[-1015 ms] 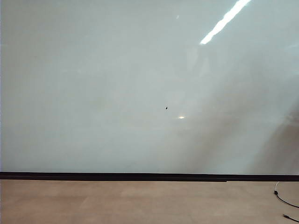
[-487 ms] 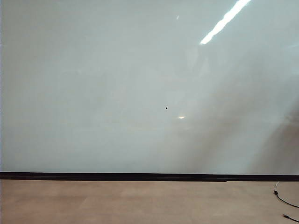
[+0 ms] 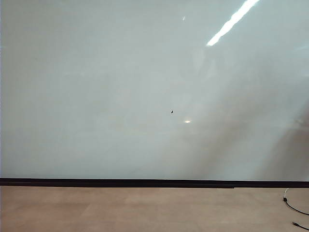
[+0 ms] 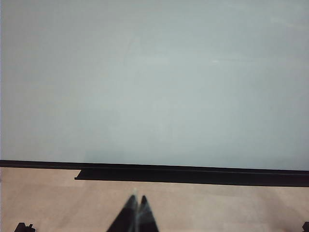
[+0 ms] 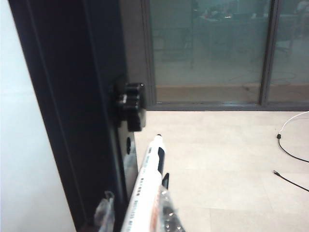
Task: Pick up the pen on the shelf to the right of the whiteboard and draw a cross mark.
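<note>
A very large glossy whiteboard [image 3: 120, 87] fills most of the exterior view, pale grey-white, with a dark strip [image 3: 145, 183] running along its lower edge and a light wooden floor [image 3: 145, 210] below it. A tiny black speck [image 3: 172, 112] sits near the middle of the board, and the bright streak of a ceiling light is reflected near the upper right. At the far right edge, a thin black cable [image 3: 292, 205] lies on the floor. No arm or gripper shows in this view, and no drawn cross is visible on the board.

In the left wrist view, the left gripper [image 4: 135, 216] points toward the board from above the floor, well apart from it. Its two dark fingers meet at the tips with no gap between them, and nothing is held.

In the right wrist view, the right gripper [image 5: 137, 220] is beside the whiteboard's dark side frame [image 5: 72, 111], which carries a black knob [image 5: 130, 104]. The pen [image 5: 147, 188], a slim white marker with small printing on its barrel, lies between the two clear-tipped fingers [image 5: 169, 217] and points away from the camera. The fingers stand narrow, close on either side of the barrel; whether they are pressing it cannot be told. Beyond it are pale floor and glass doors [image 5: 207, 48].
</note>
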`<state>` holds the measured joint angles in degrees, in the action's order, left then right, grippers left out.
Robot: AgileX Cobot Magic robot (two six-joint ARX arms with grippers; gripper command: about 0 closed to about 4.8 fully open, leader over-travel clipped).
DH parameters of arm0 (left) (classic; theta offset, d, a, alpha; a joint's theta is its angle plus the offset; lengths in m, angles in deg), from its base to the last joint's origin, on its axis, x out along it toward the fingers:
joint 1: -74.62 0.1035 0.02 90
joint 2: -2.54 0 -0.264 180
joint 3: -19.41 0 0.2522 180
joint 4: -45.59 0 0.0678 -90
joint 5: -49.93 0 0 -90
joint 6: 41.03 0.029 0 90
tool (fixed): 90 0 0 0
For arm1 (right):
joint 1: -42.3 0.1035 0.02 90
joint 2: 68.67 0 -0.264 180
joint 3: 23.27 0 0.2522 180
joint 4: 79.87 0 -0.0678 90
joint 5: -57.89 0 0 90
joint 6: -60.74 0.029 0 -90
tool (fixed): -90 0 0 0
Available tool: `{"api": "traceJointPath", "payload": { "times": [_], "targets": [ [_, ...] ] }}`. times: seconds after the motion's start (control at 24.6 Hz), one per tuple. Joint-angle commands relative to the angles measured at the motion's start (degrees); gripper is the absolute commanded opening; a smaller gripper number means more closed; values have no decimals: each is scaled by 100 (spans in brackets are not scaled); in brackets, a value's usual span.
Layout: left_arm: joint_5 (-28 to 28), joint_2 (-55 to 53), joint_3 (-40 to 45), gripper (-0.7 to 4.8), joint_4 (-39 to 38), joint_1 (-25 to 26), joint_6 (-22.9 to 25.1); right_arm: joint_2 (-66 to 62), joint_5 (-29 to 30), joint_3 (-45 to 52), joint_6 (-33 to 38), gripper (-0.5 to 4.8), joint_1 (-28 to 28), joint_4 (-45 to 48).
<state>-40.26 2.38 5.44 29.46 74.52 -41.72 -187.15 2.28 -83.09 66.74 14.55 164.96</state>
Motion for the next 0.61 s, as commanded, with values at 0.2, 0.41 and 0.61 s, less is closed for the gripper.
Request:
{"api": "traceJointPath", "payload": {
  "times": [0.2,0.41,0.61],
  "targets": [
    [-2,-2,-17,-5,72,-2,24,22,68,-13,2,47,0,74],
    [-2,-2,-17,-4,72,-2,24,22,116,-11,2,-1,-7,125],
    [-2,-2,-17,-5,72,-2,24,24,-22,-13,0,-1,-22,186]
  ]
}}
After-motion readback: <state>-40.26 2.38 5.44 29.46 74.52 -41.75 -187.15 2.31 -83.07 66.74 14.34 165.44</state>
